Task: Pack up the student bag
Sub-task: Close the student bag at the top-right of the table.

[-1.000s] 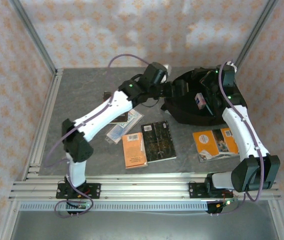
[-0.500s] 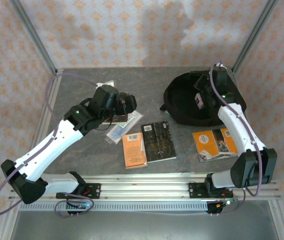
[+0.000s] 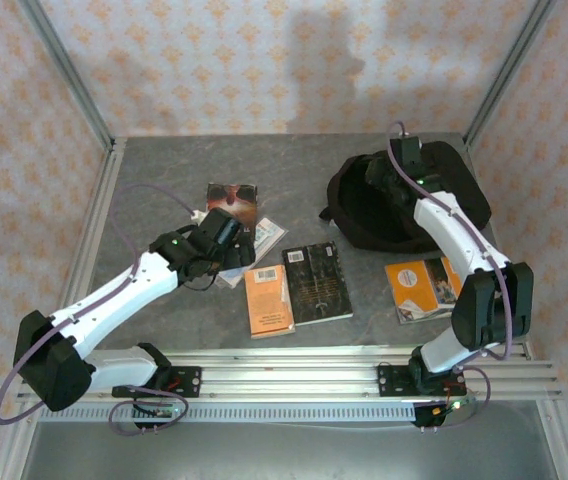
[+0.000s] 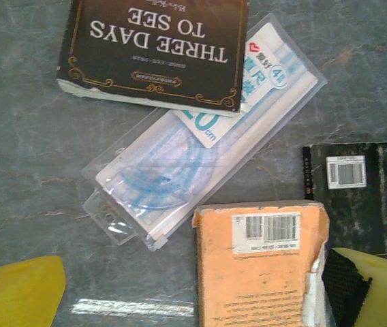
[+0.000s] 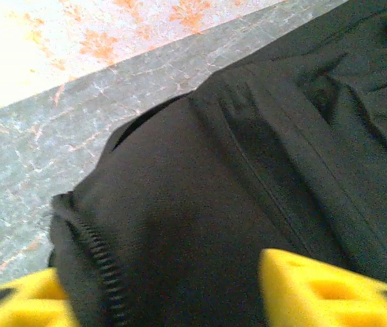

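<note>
The left jaws stand wide open and hold nothing; their yellow fingertips [image 4: 23, 289] hang either side of the near end of an orange book [image 4: 258, 266], apart from it. Around that book lie a clear plastic pack [image 4: 180, 170] of blue drawing tools, one long edge partly tucked under a dark book [image 4: 156, 48] titled "Three Days to See", and a black book [image 4: 360, 197] just beside the orange one.

The right jaws are parted with the black zipped edge of the student bag [image 5: 200, 204] between them. From above, the bag [image 3: 359, 215] sits at the far right of the table [image 3: 154, 190], with the right arm reaching over it. A second orange book [image 3: 424, 288] lies near the bag, on the side towards the arms' bases.

By my reading the packing is far from finished: four books and the plastic pack are all out on the table. Whether anything is inside the bag cannot be seen. The left arm seems placed to pick up next, the right to hold the bag's mouth.
</note>
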{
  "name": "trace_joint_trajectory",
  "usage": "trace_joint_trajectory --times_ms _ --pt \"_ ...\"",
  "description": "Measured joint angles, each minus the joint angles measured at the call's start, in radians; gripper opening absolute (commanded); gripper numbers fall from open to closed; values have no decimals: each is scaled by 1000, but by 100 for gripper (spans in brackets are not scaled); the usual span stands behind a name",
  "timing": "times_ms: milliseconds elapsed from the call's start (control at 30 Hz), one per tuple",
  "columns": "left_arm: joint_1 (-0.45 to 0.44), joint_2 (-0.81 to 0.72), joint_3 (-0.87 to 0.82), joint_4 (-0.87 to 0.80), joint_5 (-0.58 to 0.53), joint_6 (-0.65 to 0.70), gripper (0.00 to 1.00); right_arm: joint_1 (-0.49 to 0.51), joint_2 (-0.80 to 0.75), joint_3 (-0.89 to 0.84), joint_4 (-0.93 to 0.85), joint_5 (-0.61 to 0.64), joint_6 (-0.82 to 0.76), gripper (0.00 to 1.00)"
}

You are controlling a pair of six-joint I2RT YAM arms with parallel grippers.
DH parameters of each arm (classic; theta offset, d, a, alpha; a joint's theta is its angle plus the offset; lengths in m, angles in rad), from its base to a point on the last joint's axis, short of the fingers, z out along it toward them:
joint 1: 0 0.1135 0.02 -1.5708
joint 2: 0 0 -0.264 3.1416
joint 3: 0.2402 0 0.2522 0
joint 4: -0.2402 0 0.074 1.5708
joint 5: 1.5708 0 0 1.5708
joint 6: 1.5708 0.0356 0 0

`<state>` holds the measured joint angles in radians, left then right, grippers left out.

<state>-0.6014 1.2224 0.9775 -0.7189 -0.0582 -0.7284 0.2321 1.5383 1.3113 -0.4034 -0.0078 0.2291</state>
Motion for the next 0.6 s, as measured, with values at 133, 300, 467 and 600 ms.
trace_joint_trajectory --times_ms 133,300,467,600 --pt "0 -11 -46 43 44 0 99 38 -48 0 -47 15 -23 58" --pt "0 -13 -108 93 103 -6 97 124 -200 -44 -70 20 -23 50" --pt "0 -18 -218 171 154 -38 93 293 -242 -115 -123 1 5 48" --pt "0 -18 -288 237 195 -52 88 444 -219 -272 -104 -32 61 50"
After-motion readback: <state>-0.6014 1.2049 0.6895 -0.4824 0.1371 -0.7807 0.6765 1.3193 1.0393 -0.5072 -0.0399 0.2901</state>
